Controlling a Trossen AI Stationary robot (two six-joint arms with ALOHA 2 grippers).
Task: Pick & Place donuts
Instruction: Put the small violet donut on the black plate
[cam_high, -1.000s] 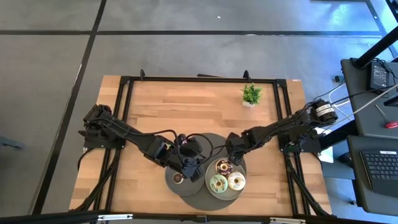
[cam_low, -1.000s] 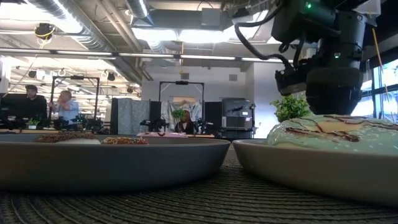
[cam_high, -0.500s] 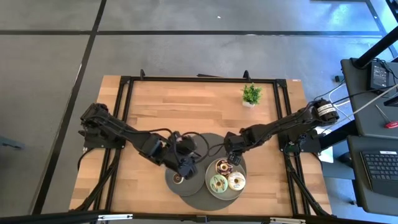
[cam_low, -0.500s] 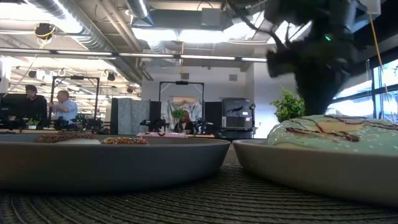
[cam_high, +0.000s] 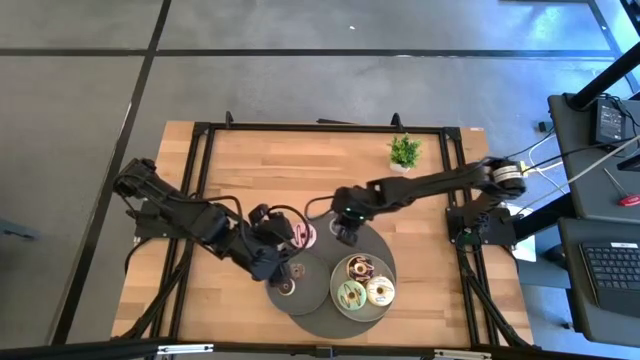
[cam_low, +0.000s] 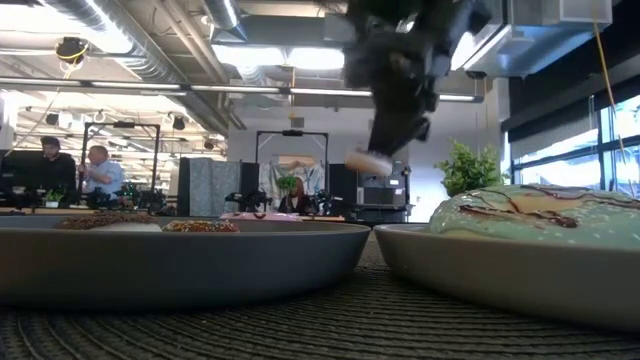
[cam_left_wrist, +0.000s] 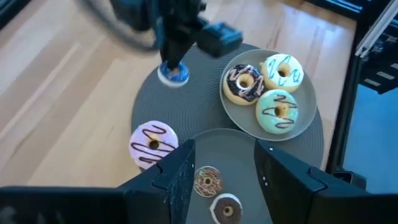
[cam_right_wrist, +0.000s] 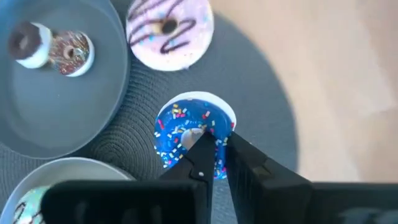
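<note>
My right gripper (cam_right_wrist: 216, 155) is shut on a blue sprinkled donut (cam_right_wrist: 186, 127) and hangs over the far part of the round grey mat (cam_high: 325, 222). The left wrist view shows this donut (cam_left_wrist: 173, 74) too. A pink iced donut (cam_left_wrist: 153, 144) lies flat on the mat. Two mini donuts (cam_left_wrist: 207, 181) sit on the left grey plate (cam_high: 290, 290). Chocolate (cam_left_wrist: 244, 83), white (cam_left_wrist: 282, 70) and green (cam_left_wrist: 277, 111) donuts lie on the right plate (cam_high: 385, 305). My left gripper (cam_left_wrist: 224, 180) is open above the left plate and touches nothing. My right gripper holds the blue donut by its ring wall (cam_right_wrist: 219, 138), one finger (cam_right_wrist: 200, 152) in the hole and the other (cam_right_wrist: 245, 158) outside the rim. The fingers come from above, pointing down. The donut (cam_low: 368, 162) hangs lifted clear of the mat, slightly tilted.
A small potted plant (cam_high: 404, 152) stands near the table's far right corner. The two plates overlap the mat at the near edge. Bare wood lies to the left and far side of the mat. People sit at desks in the room beyond (cam_low: 70, 170).
My right gripper has swung from beside the right plate toward the table's left and far side, over the far part of the mat, now with the blue donut clear in the air. My left gripper has drawn back toward the left edge, uncovering the pink donut on the mat.
</note>
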